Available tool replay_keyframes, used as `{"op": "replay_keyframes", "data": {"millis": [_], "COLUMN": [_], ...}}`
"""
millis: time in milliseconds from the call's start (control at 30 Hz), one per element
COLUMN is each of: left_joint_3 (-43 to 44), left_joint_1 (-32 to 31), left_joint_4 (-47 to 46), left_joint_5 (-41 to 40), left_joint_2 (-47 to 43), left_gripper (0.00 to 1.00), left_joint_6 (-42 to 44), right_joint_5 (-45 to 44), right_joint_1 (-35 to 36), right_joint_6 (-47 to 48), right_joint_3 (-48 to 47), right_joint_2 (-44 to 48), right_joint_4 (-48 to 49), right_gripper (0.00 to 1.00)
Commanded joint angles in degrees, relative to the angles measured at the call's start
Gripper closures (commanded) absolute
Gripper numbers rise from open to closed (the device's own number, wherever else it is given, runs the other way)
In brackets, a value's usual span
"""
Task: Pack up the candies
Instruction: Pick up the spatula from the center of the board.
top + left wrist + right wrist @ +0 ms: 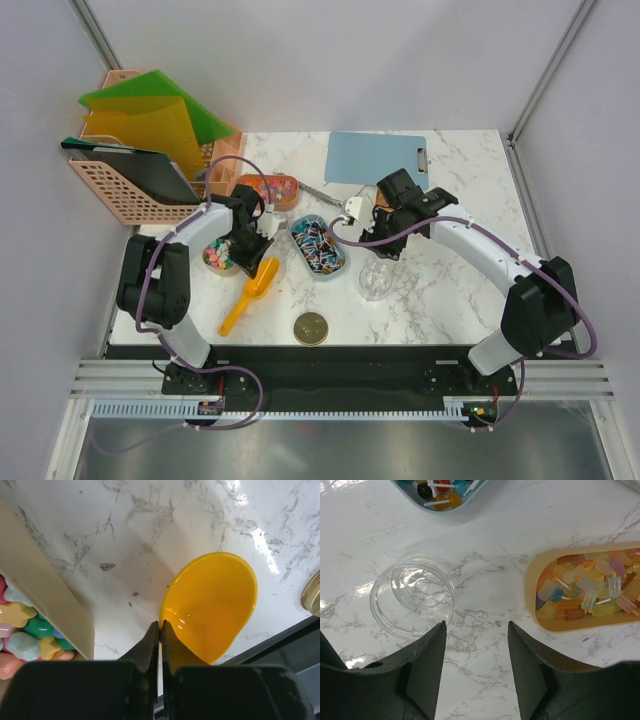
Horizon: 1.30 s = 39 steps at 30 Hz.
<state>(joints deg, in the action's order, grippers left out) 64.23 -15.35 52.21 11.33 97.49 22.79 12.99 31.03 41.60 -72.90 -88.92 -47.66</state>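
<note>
My left gripper (264,242) (160,625) is shut, with the orange scoop's rim pinched between its fingers. Its tips hold the rim of the orange scoop's bowl (210,605). Pastel candies (218,257) (20,630) fill a beige tray left of it. Dark wrapped candies (318,245) (440,487) lie in a blue tray. Orange-red candies (268,190) (590,592) lie in a tan tray. My right gripper (352,218) (476,625) is open and empty above bare table, between an empty clear jar (376,280) (412,595) and the tan tray.
A round gold lid (311,327) (314,595) lies near the front edge. A blue clipboard (375,158) lies at the back. A pink basket (130,195) with folders stands at the back left. The table's black front edge is close below the scoop.
</note>
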Motion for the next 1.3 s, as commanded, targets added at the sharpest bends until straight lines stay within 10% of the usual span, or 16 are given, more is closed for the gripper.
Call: {"op": "replay_keyframes", "data": {"millis": [0, 167, 600, 833, 1267], "left_joint_3": [4.14, 17.72, 69.86, 75.17, 72.28], "left_joint_1": [-0.55, -0.64, -0.73, -1.08, 2.08], "left_joint_4": [1.05, 7.98, 13.97, 11.17, 11.78], "left_joint_5": [3.52, 5.54, -6.92, -15.46, -3.25], "left_joint_2": [0.06, 4.71, 29.66, 31.44, 28.99], "left_gripper": [0.98, 0.98, 0.98, 0.98, 0.98], "left_joint_6": [-1.6, -4.5, -37.35, -53.1, -63.82], "right_joint_5": [-0.78, -4.98, -29.94, -29.25, -19.24], "right_joint_1": [0.09, 0.09, 0.17, 3.32, 11.51], "right_joint_6": [0.14, -1.26, -18.03, -27.36, -34.13], "right_joint_3": [-2.51, -2.95, 10.5, 10.5, 13.49], "right_joint_2": [0.86, 3.57, 13.16, 8.25, -0.98], "right_joint_4": [0.2, 3.53, 51.03, 61.97, 77.89], "right_gripper": [0.4, 0.41, 0.5, 0.55, 0.3]}}
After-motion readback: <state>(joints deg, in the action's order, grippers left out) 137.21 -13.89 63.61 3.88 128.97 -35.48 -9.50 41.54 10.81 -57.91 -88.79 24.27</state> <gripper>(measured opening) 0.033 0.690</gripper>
